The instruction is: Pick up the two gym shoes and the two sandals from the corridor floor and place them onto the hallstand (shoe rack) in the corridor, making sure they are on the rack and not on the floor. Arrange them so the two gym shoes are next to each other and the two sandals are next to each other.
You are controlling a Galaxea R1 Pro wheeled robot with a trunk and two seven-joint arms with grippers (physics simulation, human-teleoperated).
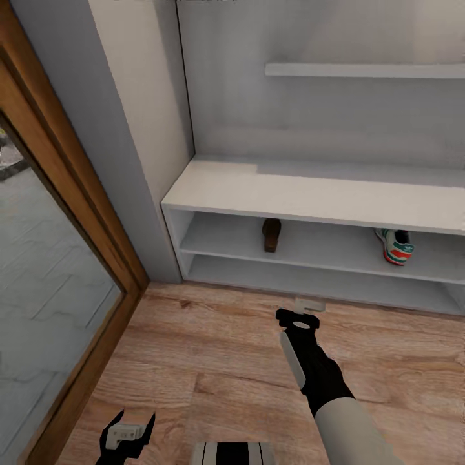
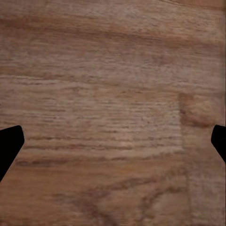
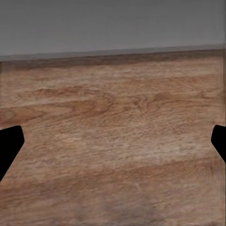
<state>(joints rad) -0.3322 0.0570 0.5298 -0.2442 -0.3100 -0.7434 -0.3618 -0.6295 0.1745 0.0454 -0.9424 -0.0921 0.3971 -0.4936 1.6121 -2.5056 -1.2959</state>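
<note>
The light grey hallstand (image 1: 310, 194) stands against the wall ahead, with a wide bench top and two open shelf levels below. One brown sandal (image 1: 272, 234) sits on the upper open level toward the left. One white gym shoe (image 1: 395, 245) with green stripes and a red-orange heel sits on the same level at the right. My right gripper (image 1: 303, 311) hangs over the corridor floor (image 1: 213, 361) just in front of the rack, open and empty (image 3: 113, 146). My left gripper (image 1: 127, 436) is low at the near left, open over bare planks (image 2: 113, 146).
A glass door in a wooden frame (image 1: 97, 258) runs along the left side. A grey wall pillar (image 1: 123, 148) stands between it and the rack. A floating shelf (image 1: 361, 70) is mounted on the back panel above the bench.
</note>
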